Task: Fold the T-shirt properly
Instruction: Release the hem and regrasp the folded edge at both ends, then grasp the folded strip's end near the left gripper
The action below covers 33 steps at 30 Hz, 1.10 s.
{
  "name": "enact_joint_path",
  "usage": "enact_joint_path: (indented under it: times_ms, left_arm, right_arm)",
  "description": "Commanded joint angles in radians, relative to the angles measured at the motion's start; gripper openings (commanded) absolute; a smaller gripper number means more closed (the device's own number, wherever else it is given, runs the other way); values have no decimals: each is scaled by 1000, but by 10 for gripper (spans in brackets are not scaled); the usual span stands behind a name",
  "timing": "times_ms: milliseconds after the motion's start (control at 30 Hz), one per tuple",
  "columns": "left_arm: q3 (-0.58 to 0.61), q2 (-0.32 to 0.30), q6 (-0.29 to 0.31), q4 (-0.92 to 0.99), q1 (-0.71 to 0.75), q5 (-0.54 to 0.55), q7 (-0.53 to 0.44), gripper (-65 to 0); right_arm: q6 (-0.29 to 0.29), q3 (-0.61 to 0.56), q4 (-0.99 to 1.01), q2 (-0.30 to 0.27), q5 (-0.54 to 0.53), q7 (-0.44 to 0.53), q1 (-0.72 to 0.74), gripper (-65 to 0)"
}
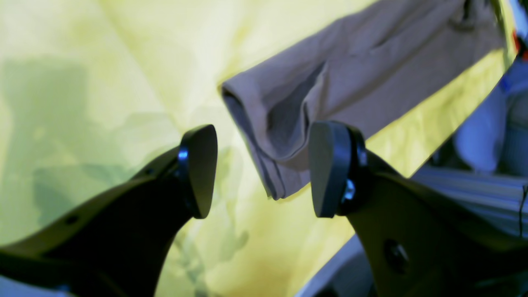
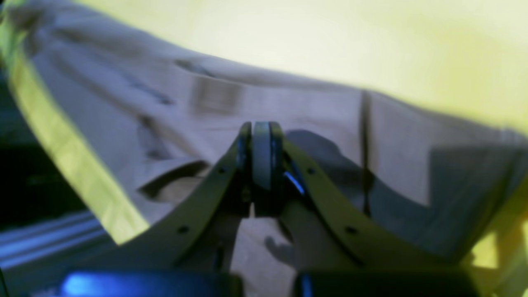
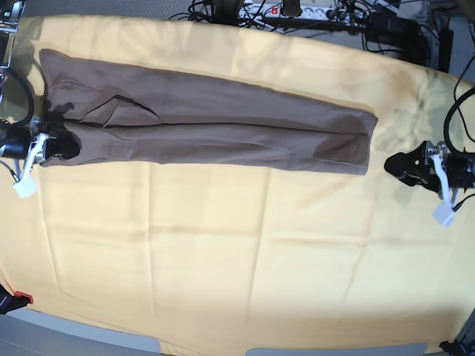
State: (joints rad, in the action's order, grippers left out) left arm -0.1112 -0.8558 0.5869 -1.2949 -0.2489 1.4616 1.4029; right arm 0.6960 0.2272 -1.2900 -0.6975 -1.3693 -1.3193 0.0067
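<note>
Fingers of the left gripper (image 1: pixel 255 171) stand released just off the hem end of the T-shirt (image 3: pixel 208 122), a long band folded on the yellow-clothed surface (image 3: pixel 223 252), while the right gripper (image 2: pixel 261 154) is clenched over the collar end, probably readying the crosswise fold.

Surface (image 3: pixel 223 345): wide, almost wholly draped; only a grey strip shows along the near edge in the base view.
Cover: a pale-yellow cloth (image 3: pixel 237 245) spread over the surface, creased in shallow lines, its far edge near a tangle of cables.
On the cloth: the taupe T-shirt (image 3: pixel 208 126), folded into a long narrow band lying across the far half, one end near each side.
Shirt's folds: lengthwise seam down the middle, a small flap near one end.
</note>
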Motion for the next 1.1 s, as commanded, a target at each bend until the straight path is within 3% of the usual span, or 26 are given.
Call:
enact_joint_path:
  times_ms: [0, 67, 200, 267, 567, 833, 1067]
  left_arm:
    - [-39, -12, 4, -12, 0, 22, -7, -279]
    - [-98, 11, 5, -12, 38, 22, -7, -279]
    - [-193, 75, 4, -11, 94, -68, -53, -279]
    - [-210, 105, 3, -11, 114, -127, -91, -279]
    - [-212, 180, -23, -11, 201, -229, -103, -279]
    - [-212, 194, -11, -11, 279, -253, -180, -279]
    - [-211, 239, 6, -11, 299, -101, -85, -279]
  right_arm:
    - [2, 11, -11, -13, -3, 24, 0, -650]
    - [2, 11, -11, 9, 87, 75, -22, -650]
    - [2, 11, -11, 45, 349, 272, -66, -650]
    - [2, 11, -11, 63, 417, 296, -77, -650]
    - [2, 11, -11, 74, 424, 287, -95, -650]
    - [2, 11, -11, 74, 393, 283, -95, -650]
    - [2, 11, -11, 74, 371, 283, -95, -650]
